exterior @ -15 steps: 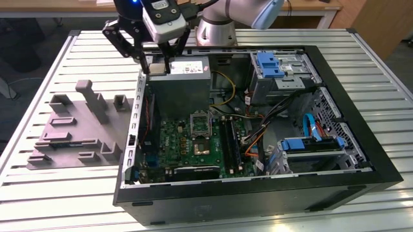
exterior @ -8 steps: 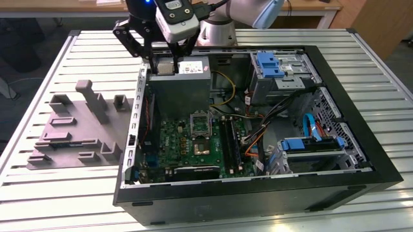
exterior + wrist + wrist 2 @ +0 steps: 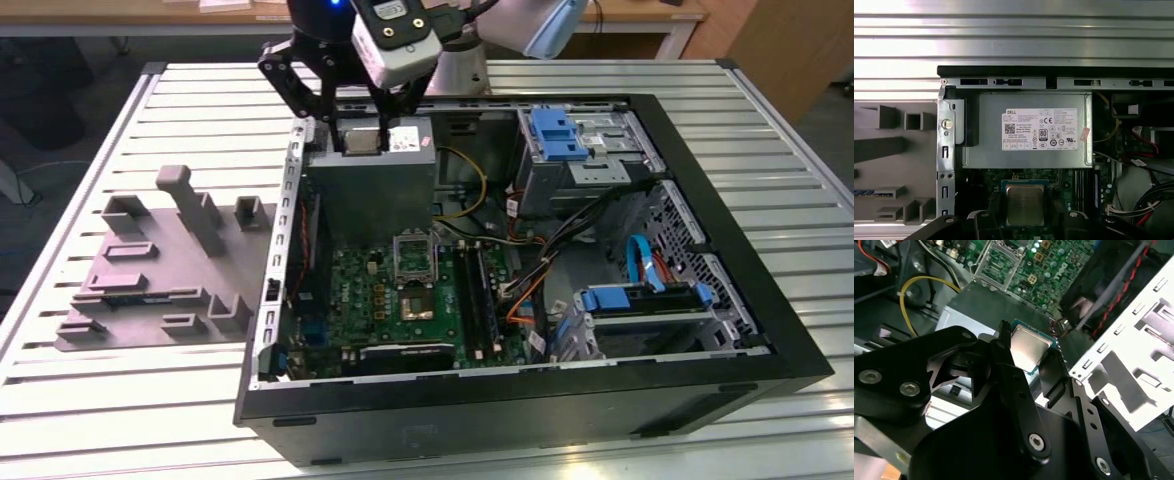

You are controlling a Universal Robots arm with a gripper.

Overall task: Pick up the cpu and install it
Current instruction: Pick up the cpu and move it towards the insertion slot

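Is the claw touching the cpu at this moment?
Touching. In the second wrist view the claw grips the cpu by opposite edges, with no gap on either side.

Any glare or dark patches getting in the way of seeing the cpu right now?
Second wrist view: the cpu shows a soft sheen on its metal top, edges visible, while the slotted metal wall beside it washes out white. First wrist view: the table slats glare in bright bands; the cpu is evenly lit. Exterior view: the gripper is a dark silhouette; the cpu it holds shows as a lit, silvery patch.
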